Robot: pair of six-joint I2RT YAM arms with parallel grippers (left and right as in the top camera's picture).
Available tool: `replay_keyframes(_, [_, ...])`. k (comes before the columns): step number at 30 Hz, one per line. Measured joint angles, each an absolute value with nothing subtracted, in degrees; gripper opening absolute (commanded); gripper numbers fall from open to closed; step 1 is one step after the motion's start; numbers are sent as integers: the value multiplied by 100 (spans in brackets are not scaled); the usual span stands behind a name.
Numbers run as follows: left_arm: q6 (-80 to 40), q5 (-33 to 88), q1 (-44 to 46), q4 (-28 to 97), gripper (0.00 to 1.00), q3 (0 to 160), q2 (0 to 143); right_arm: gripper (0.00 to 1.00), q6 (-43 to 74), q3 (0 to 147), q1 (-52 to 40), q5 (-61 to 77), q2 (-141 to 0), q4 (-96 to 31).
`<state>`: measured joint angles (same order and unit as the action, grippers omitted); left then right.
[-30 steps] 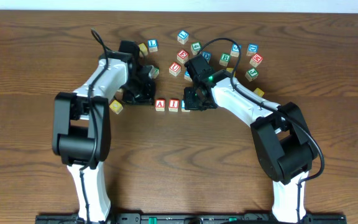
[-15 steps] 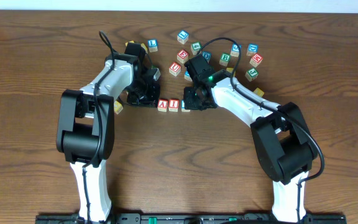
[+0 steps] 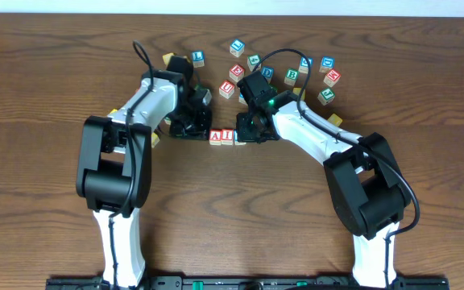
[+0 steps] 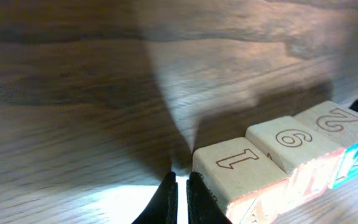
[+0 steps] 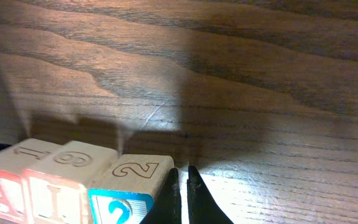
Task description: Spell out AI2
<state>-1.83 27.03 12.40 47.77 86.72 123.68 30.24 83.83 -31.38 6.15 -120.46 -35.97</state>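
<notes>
Left gripper [image 4: 181, 200]: fingers drawn almost together, only a thin slit between them, holding nothing. Tips low over the wood at the left end of the row, just beside the A block [image 3: 216, 137]; actual contact cannot be told.

Right gripper [image 5: 182, 196]: fingers likewise pressed near together, nothing between them. Tips sit at the right end of the row, just beside the 2 block [image 5: 134, 171].

Row: three blocks, side by side and touching, in the order A, I, 2 from the robot's left to right.
- I block [image 3: 228, 136] is in the middle.
- Red letters on the A and I faces, blue numeral on the 2 face.
- Side faces toward the far edge carry outlined numerals: 1 on the A block, a 6 or 9 on the I block, 2 on the 2 block.
- From overhead the 2 block is mostly hidden under the right gripper.

Row lies near the middle of the table [image 3: 55, 97], somewhat nearer the far edge than the near edge, bracketed by the two grippers.

Loose blocks [image 3: 292, 76]: scattered between the row and the far edge, mostly right of centre. At least twelve are visible, in blue, green, red and yellow. Several more are partly covered by the arms, so no exact count.
</notes>
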Motion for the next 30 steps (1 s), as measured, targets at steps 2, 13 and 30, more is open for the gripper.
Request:
replay_keyframes(2, [-198, 2698, 1299, 4786, 8, 8672, 12368, 1, 3041, 8383, -3135, 585, -12046, -3592])
replay_keyframes(13, [-279, 2687, 1323, 4792, 8, 8672, 12368, 1, 3197, 8381, -3135, 552, -12046, -3568])
replay_keyframes(30, [-185, 2687, 1437, 4790, 8, 8672, 12368, 1, 3253, 8381, -3055, 611, -12046, -3820])
